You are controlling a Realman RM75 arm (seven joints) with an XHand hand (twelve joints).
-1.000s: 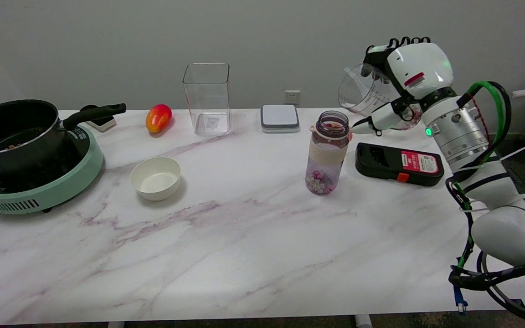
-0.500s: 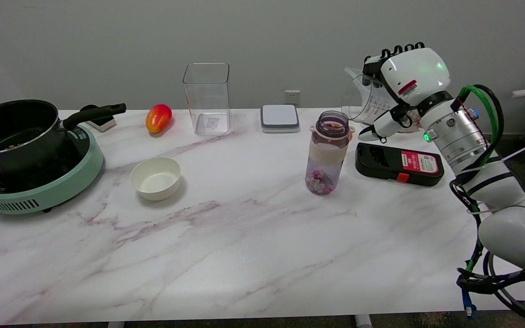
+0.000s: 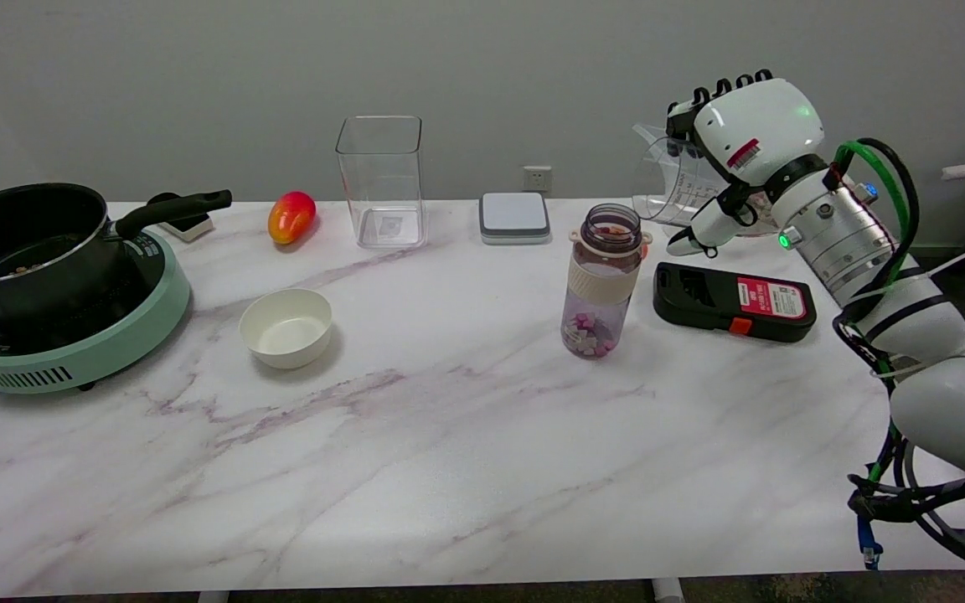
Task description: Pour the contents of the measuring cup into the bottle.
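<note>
Table (image 3: 449, 469) of pale marble filled most of the head view, the only view on offer. At the upper right of the frame the right hand (image 3: 746, 138) hung in the air with its fingers (image 3: 696, 234) wrapped around the clear measuring cup (image 3: 675, 180). The cup was held above the table's far right part, nearly level with its spout toward the left of the frame, and pinkish contents still showed in its base, though its far side was hidden by the hand. Just left of it and lower, near the centre right, stood the bottle (image 3: 604, 280), open-topped, with small pink and white pieces piled at its bottom and a few more showing at its mouth. The cup's spout was beside the bottle's mouth, not over it, and the two were apart.

As a judgement, the pour seemed not yet done: contents appeared to sit in the cup still, and what was left was to tip it over the bottle.

A black device with a red label (image 3: 734, 301) lay right of the bottle, below the hand. Along the far edge were a white scale (image 3: 514, 216), a clear square container (image 3: 380, 180) and a mango (image 3: 291, 216). A white bowl (image 3: 286, 327) sat left of centre, and a black pot (image 3: 26, 247) rested on a green cooker (image 3: 80, 352) at the left edge.
</note>
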